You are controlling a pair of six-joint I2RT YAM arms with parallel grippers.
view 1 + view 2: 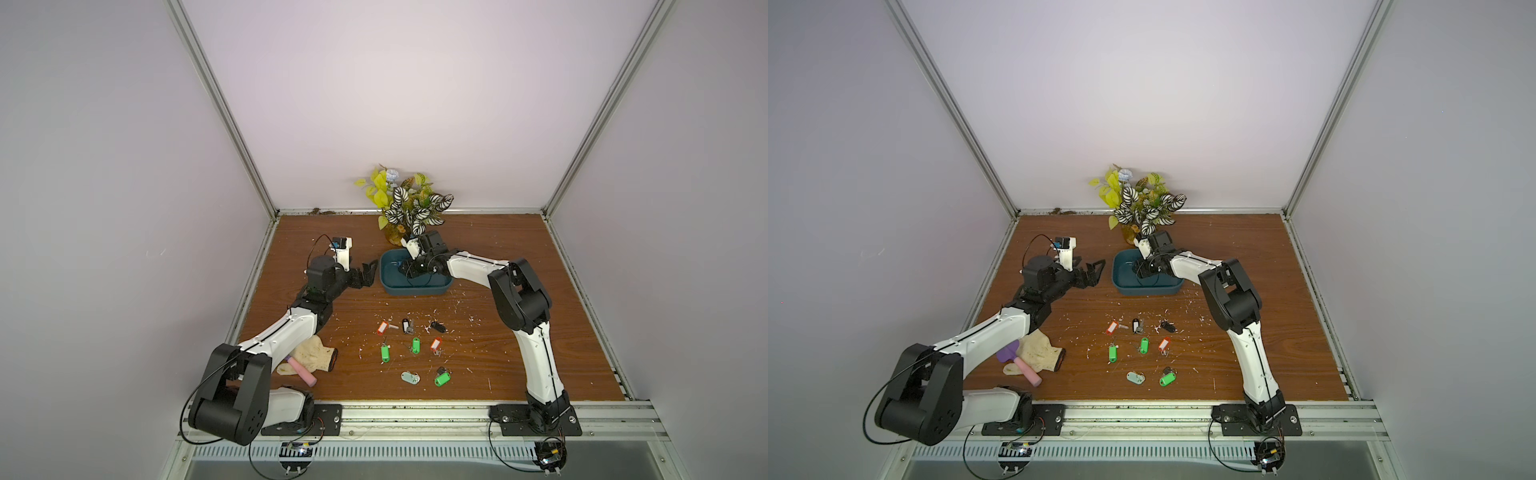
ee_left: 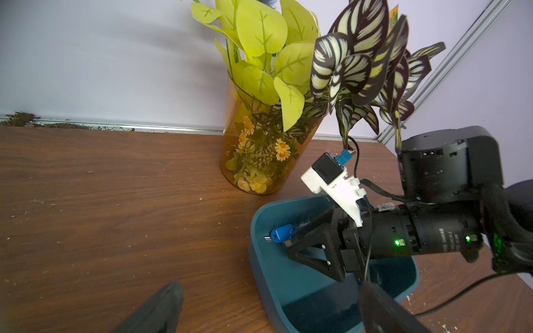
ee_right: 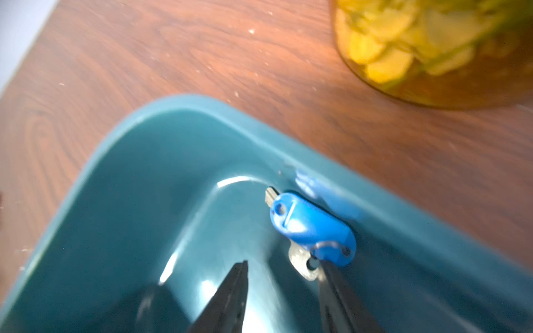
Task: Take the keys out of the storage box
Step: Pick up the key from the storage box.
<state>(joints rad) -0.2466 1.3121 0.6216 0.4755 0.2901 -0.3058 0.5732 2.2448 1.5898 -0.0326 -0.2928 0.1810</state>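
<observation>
Teal plastic all around my right gripper [image 3: 284, 268] as it reaches down inside the storage box [image 3: 173, 101]. The jaws are parted and nothing is clamped yet. One blue-tagged key [image 3: 311, 225] lies flat on the box floor, tucked against the wall nearest the plant pot [image 3: 432, 57]. One of my fingers [image 3: 331, 279] looks to be touching its ring end, and the other stands off over bare floor. My left gripper [image 1: 368, 272] hangs just outside the box, at the end on my left arm's side. It is spread wide and carries nothing. Out on the table [image 1: 519, 353], on the side of the box facing my bases, I count eight keys [image 1: 415, 345] laid in loose rows: green, orange-red, black and one pale grey, among the white flecks. So most of the job looks done, and this blue one seems to be the last. I see no other key in the box, though my own arm hides part of the floor. What's left, I reckon, is to close on this key and lift it over the rim. It sits tight to the wall, so getting the far finger behind it could be fiddly.
</observation>
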